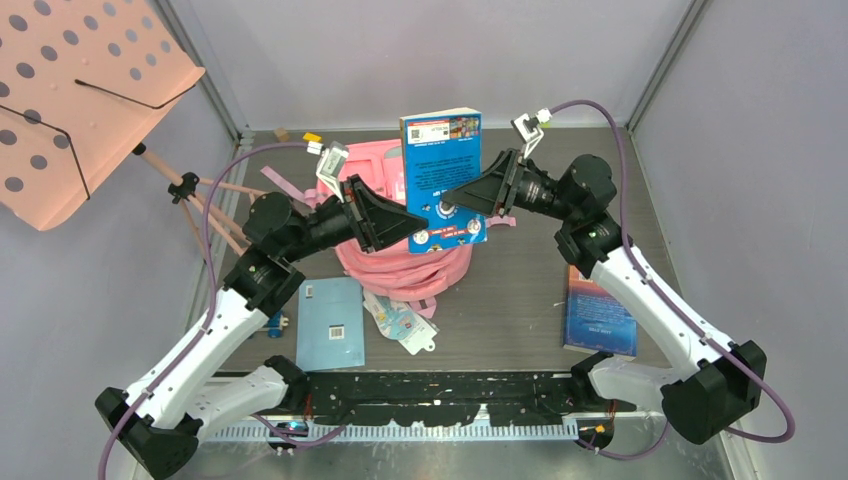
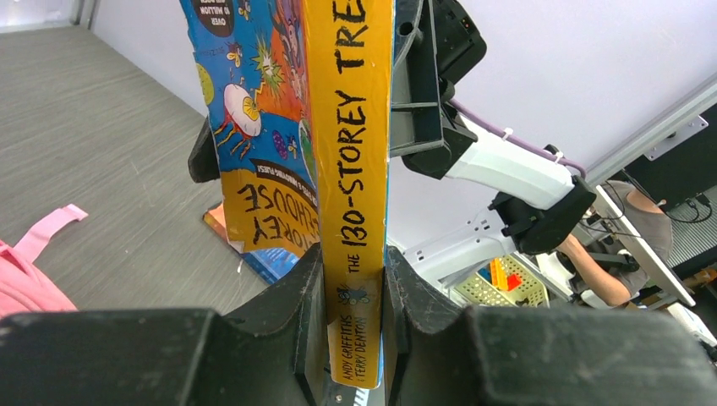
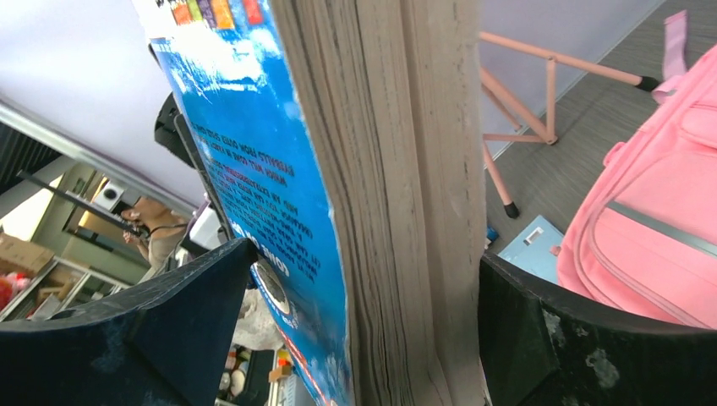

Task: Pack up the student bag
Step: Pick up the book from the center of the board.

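Note:
The student bag (image 1: 400,262) is a pink backpack standing at the table's middle. It also shows in the right wrist view (image 3: 643,228) and in the left wrist view (image 2: 21,288). A thick blue-and-yellow book (image 1: 443,165) is held upright above the bag. My left gripper (image 1: 420,228) is shut on the lower end of its yellow spine (image 2: 348,169). My right gripper (image 1: 448,203) is open around the same book from the other side. Its jaws stand wide across the page edge (image 3: 380,211), one by each cover. The bag's opening is hidden behind the book and grippers.
A salmon perforated music stand (image 1: 80,90) fills the far left, with its legs (image 1: 215,200) near my left arm. A light blue notebook (image 1: 331,322) and a small packet (image 1: 400,322) lie in front of the bag. Another blue book (image 1: 598,315) lies at the right.

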`<action>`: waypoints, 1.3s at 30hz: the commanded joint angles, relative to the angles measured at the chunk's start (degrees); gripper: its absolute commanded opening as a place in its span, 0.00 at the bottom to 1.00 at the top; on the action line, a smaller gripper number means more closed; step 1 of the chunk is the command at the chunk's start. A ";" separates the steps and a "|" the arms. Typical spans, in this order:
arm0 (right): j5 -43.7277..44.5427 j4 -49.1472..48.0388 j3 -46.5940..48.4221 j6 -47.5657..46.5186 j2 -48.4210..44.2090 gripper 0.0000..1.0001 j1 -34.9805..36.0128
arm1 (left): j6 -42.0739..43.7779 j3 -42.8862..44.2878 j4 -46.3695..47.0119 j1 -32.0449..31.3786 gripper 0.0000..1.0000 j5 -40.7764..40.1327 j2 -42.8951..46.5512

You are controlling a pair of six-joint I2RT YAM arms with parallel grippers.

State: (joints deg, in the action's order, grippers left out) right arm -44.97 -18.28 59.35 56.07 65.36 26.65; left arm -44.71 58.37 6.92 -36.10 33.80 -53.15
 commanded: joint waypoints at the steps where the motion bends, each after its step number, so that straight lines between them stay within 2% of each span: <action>1: -5.35 -0.44 2.85 0.17 1.68 1.00 2.56 | 1.18 3.78 12.17 -0.56 0.00 2.41 0.71; 5: -3.86 1.82 2.55 -1.81 2.01 1.00 2.95 | -0.44 3.80 14.88 -0.63 0.00 2.18 0.81; 10: -3.54 -2.90 1.35 0.43 3.59 1.00 3.68 | -0.73 4.30 14.47 -0.61 0.00 2.60 1.14; 24: -0.47 -3.64 0.95 -0.97 7.81 1.00 5.42 | 0.23 4.82 12.02 -0.64 0.00 2.05 3.26; 28: -1.39 -7.79 0.58 1.84 8.08 0.99 5.43 | 1.65 3.99 11.35 -0.61 0.00 1.08 3.62; 32: -1.03 -11.44 -0.33 3.66 6.04 0.88 5.42 | 5.22 2.37 7.06 -0.59 0.00 -1.84 3.93; 39: 3.98 -5.54 -1.76 -0.29 1.16 0.55 5.42 | 9.06 2.07 2.32 -0.34 0.00 -5.21 3.82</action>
State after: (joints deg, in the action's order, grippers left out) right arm -45.50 -28.53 59.00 58.72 68.93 30.89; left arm -39.77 58.33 3.42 -35.51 29.98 -50.96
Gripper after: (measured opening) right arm 0.614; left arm 0.250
